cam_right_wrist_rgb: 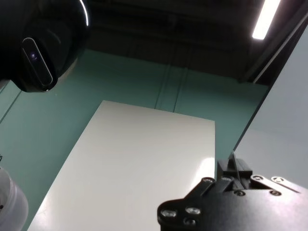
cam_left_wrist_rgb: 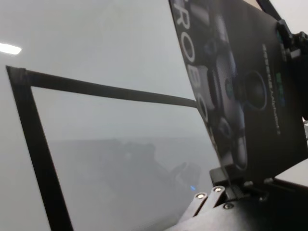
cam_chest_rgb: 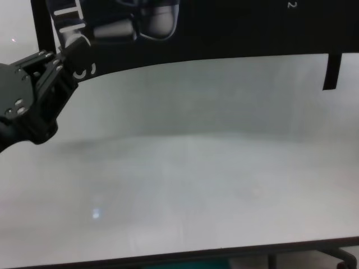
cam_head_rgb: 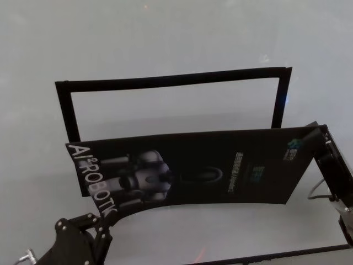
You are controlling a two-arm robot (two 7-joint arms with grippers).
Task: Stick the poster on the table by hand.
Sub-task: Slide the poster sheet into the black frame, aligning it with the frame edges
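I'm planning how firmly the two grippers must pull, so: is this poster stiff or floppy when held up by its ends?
Probably floppy: the poster, pinched by the left gripper and right gripper, bows along its lower edge. Likely light, since small end pinches carry it. Its glossy face may slip.

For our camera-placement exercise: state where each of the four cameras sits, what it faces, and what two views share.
Head: high, looking down at the poster, tape frame, table; both grippers.
Chest: low, facing the table's near edge; left gripper.
Left wrist: faces the poster, own fingers.
Right wrist: faces up at the ceiling; right gripper.
Head, chest and left wrist share the poster.
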